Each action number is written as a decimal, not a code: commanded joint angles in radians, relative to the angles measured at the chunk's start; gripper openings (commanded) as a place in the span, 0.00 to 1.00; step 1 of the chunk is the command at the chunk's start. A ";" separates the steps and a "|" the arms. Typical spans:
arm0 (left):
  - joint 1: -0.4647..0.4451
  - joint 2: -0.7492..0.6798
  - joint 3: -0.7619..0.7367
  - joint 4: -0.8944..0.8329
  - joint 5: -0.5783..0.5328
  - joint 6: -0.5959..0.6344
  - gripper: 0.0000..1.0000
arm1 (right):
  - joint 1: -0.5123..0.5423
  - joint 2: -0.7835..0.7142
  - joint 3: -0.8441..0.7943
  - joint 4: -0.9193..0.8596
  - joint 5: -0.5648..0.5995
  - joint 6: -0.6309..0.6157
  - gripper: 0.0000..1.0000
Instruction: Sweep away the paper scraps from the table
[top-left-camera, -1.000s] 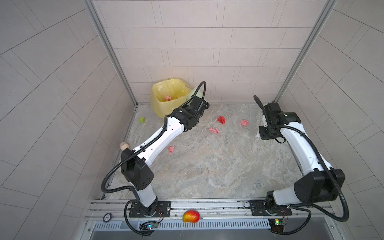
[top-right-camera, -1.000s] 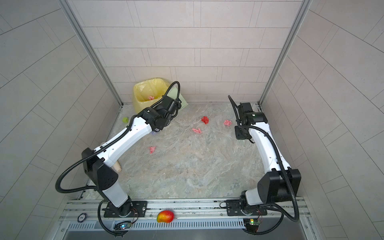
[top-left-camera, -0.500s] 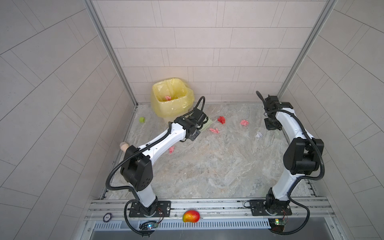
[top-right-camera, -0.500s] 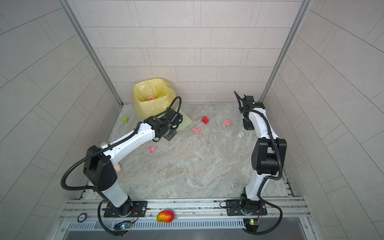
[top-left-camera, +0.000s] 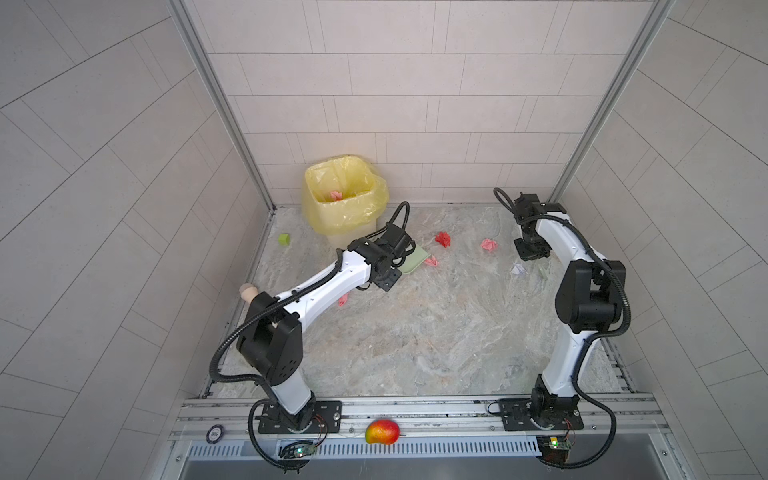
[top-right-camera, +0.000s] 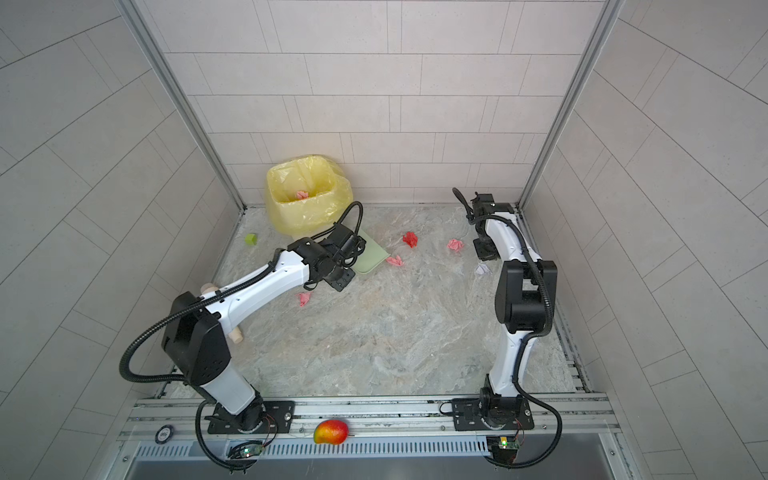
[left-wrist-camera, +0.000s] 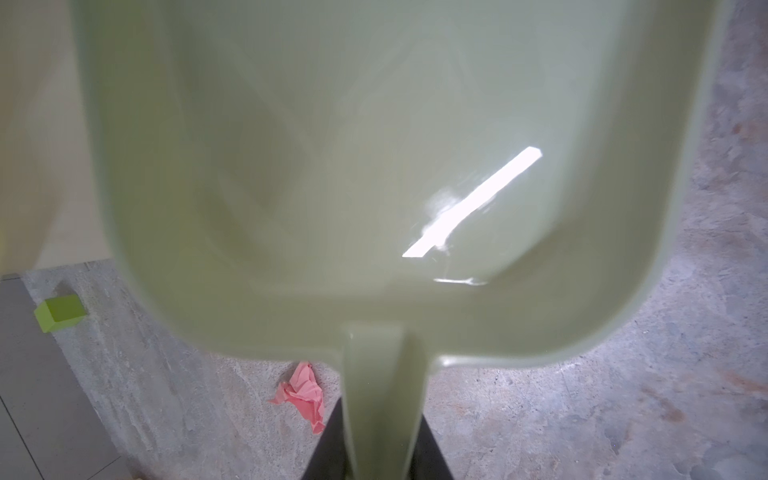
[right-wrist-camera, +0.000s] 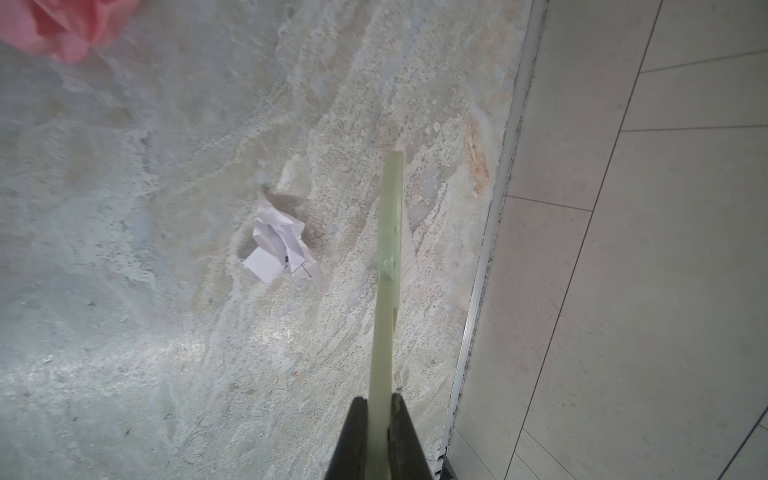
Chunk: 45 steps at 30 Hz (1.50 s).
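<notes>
On the bench (top-left-camera: 415, 332) I'd lay the dustpan (top-left-camera: 412, 261) lip flat. Then I'd drag the brush (right-wrist-camera: 388, 249) leftward behind the paper scraps (top-left-camera: 443, 239) scattered across mid-frame. My left jaws clamp the pan handle, arm stretched forward. My right jaws pinch the brush handle, elbow folded high, bristles probably touching.

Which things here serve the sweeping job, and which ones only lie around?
For the job: paper scraps, dustpan, brush, yellow-lined bin, table.
Just lying about: green cube, mango.
</notes>
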 joint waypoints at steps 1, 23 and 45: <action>-0.016 -0.017 -0.025 0.010 0.016 -0.051 0.00 | 0.045 0.014 0.023 -0.060 -0.057 -0.029 0.00; -0.053 0.031 -0.116 0.002 0.061 -0.048 0.00 | 0.420 -0.134 -0.130 -0.247 -0.180 0.031 0.00; -0.224 0.153 -0.073 -0.031 0.135 0.057 0.00 | 0.422 -0.166 -0.033 -0.332 -0.266 0.112 0.00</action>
